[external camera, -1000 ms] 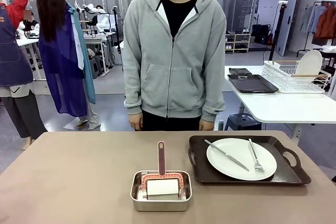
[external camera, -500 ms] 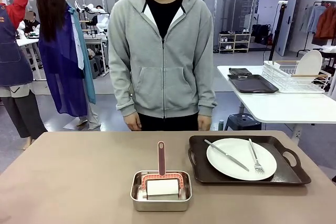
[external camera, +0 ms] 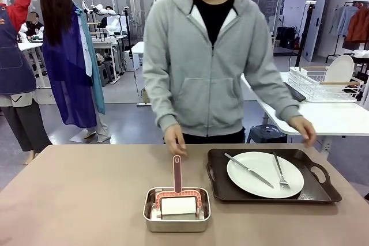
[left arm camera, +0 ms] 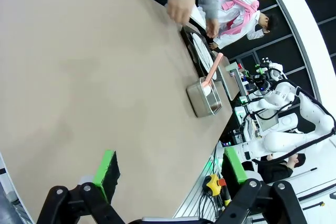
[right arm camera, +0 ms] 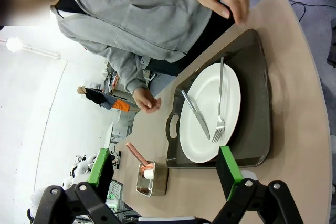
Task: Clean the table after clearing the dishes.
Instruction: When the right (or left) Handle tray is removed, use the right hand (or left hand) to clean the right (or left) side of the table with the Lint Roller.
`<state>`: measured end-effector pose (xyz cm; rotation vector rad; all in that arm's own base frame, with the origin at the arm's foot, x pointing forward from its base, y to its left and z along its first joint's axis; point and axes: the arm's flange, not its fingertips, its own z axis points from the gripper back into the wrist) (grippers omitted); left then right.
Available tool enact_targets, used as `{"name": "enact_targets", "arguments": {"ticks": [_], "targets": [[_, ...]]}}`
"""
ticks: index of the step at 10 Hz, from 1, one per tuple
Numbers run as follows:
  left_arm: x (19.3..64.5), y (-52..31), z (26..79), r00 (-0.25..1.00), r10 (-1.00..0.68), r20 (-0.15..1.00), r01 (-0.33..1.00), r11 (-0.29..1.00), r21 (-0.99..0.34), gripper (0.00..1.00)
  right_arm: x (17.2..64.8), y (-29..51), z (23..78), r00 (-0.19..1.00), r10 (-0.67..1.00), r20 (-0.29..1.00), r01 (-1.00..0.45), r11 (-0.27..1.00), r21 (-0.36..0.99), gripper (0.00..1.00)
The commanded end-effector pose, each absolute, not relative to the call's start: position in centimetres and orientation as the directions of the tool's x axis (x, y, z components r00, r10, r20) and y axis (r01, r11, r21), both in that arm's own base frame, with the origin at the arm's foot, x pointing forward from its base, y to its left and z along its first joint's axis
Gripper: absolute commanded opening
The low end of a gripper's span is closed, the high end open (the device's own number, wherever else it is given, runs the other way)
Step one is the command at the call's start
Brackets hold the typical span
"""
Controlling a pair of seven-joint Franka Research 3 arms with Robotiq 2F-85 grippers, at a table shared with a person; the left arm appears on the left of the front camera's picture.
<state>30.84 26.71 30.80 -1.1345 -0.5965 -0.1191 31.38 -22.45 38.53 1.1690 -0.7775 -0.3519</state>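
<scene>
Since one set of dishes is left on it, the table (external camera: 86, 188) is judged not yet ready for cleaning; its taupe top is otherwise bare but for a tin near the robot's edge, centre. At the far side a person in a grey hoodie (external camera: 210, 67) is bent fwd. One hand (external camera: 174, 140) is held low at the far edge just behind the roller handle. The other hand (external camera: 304, 129) is held above the tray's far corner, prob. so the tray can be taken by its handles.

Both claws are kept high & clear of the table: the left gripper (left arm camera: 170, 169) is spread wide w/ nothing between the pads, and the right gripper (right arm camera: 164, 166) is likewise spread & empty, held nearly level towards the tray.

The dark handled tray (external camera: 314, 193) is set right of centre, handles out to either side for easy lifting. A round white plate (external camera: 248, 187) is seated mid-tray. The small steel tin (external camera: 176, 224) is placed just left of the tray, not touching, as a holder for a cleaning roller (external camera: 178, 205). Its pink handle (external camera: 177, 174) is stood up out of the tin so it can be gripped from above. Knife (external camera: 249, 170) & fork (external camera: 279, 171) are laid apart on the plate, to be carried off w/ it.
</scene>
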Motion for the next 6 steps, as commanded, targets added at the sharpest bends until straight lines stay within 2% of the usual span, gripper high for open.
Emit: {"name": "enact_targets", "arguments": {"ticks": [1, 6], "targets": [[30.41, 26.67, 31.32, 0.849, 0.197, 0.49, 0.366, 0.45, -0.815, 1.0, 31.15, -22.09, 38.68, 0.691, -0.623, 0.367, -0.147, 0.376, 0.915, 1.0], [30.41, 26.67, 31.32, 0.849, 0.197, 0.49, 0.366, 0.45, -0.815, 1.0, 31.15, -22.09, 38.68, 0.691, -0.623, 0.367, -0.147, 0.376, 0.915, 1.0]]}}
